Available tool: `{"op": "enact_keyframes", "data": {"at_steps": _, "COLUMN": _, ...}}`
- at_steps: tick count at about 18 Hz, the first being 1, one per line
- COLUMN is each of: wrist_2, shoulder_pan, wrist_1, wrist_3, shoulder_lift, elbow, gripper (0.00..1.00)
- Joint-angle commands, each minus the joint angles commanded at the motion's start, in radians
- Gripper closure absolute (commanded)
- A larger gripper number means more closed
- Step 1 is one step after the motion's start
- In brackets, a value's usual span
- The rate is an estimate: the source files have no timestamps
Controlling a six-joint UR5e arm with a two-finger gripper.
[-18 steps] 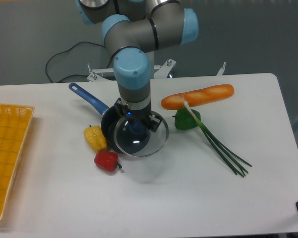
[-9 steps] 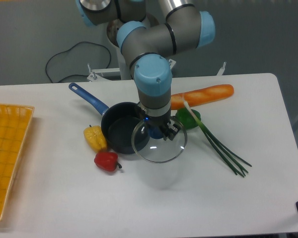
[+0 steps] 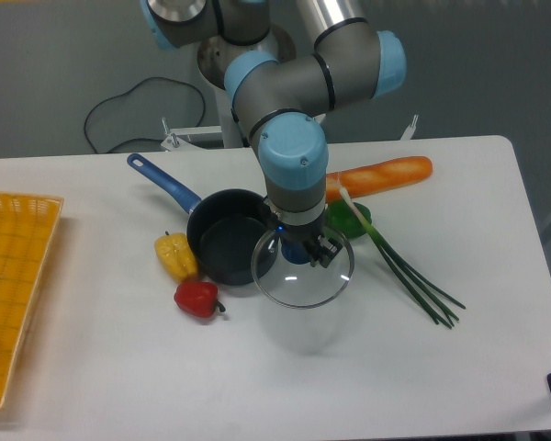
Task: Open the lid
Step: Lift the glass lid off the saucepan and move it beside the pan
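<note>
We noted the gripper (image 3: 302, 250) had carried the lid (image 3: 303, 274) further right than half a second before; its fingers pinched the blue knob. The lid hung above the table (image 3: 459, 349), overlapping only the saucepan's (image 3: 222, 246) right edge. The saucepan looked empty. The yellow basket (image 3: 9, 276) sat at far left.

One fixed cam, raised at table's (image 3: 441, 367) front edge, looks down across it toward arm base (image 3: 222, 119).
</note>
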Motion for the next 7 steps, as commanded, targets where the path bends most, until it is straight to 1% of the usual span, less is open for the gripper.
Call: {"op": "enact_keyframes", "data": {"at_steps": 7, "wrist_2": 0.0, "shoulder_pan": 0.005, "wrist_1": 0.0, "wrist_3": 0.0, "shoulder_lift": 0.002, "elbow": -0.005, "gripper": 0.48}}
